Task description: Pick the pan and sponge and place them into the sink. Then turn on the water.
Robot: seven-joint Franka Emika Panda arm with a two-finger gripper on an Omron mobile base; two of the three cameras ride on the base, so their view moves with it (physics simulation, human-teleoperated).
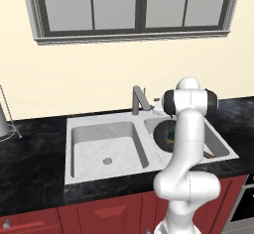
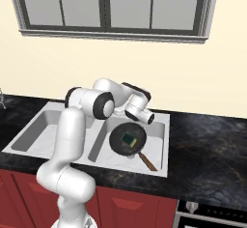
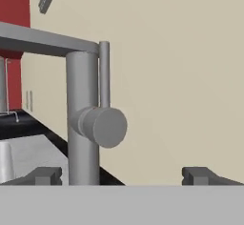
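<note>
The black pan (image 2: 126, 140) lies in the right basin of the grey sink (image 1: 101, 121), its handle (image 2: 147, 161) pointing toward the front rim. The green-topped sponge (image 2: 127, 138) rests inside the pan. In the left base view my arm covers most of the pan (image 1: 162, 133). My gripper (image 3: 124, 176) is open with nothing between its fingertips, and it faces the grey faucet (image 3: 83, 119) at close range, level with its round lever knob (image 3: 104, 126). The faucet (image 1: 138, 99) stands behind the divider between the basins. No water is in view.
The left basin (image 1: 106, 151) holds nothing but its drain. Black counter (image 2: 207, 149) runs on both sides of the sink. A metal item (image 1: 3, 121) stands at the far left. The beige wall and a window (image 1: 134, 7) rise close behind the faucet.
</note>
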